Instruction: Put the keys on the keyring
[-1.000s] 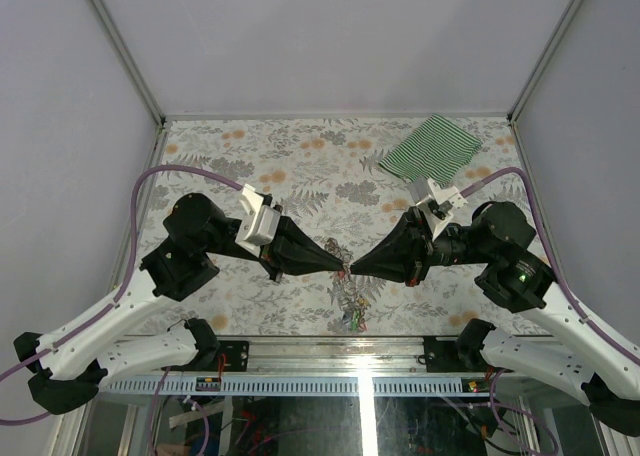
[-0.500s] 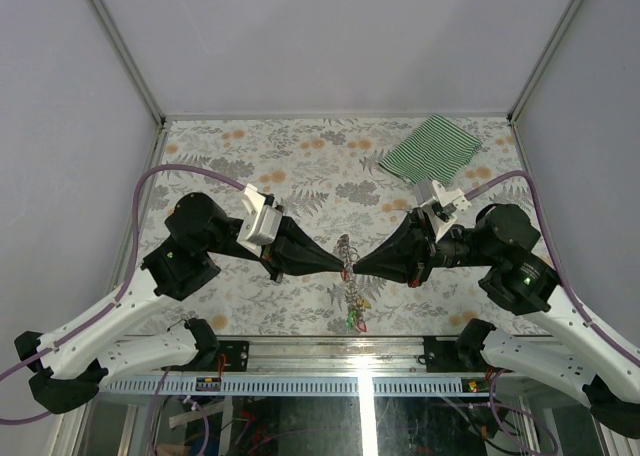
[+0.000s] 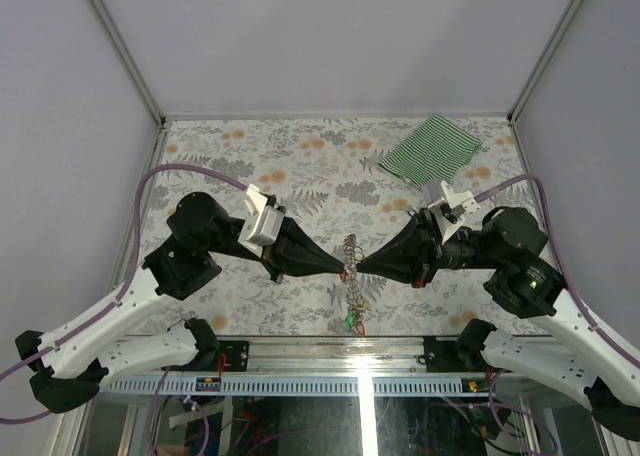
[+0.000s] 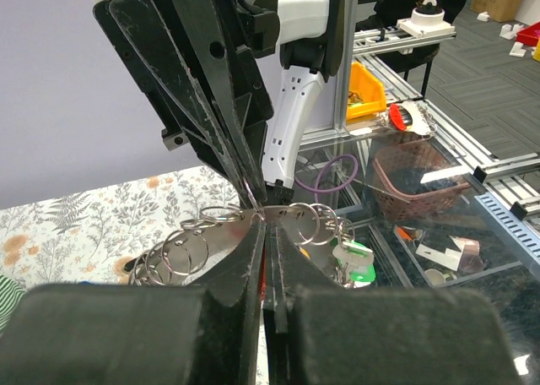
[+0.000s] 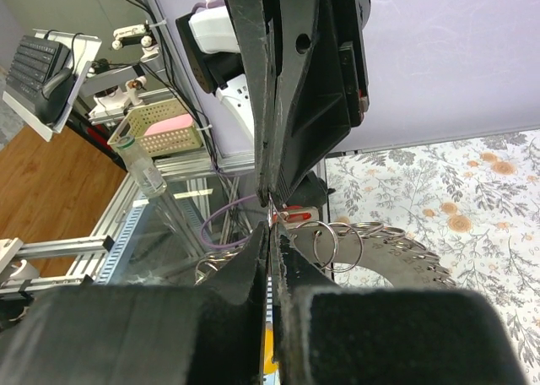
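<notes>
Where left end effector (image 3: 338,269), right end effector (image 3: 360,268) meet keyring (image 3: 348,246), grip hidden.

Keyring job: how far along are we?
Not done yet, it seems: several keys, one green-tagged, already hang in a bunch from the keyring. In hand: left claw and right claw are both shut, tip to tip, the left holding a red key, the right pinching the keyring, which looks lifted off the table. Left: threading the red key at the pinch point; too small to tell whether any other key is off the ring.
</notes>
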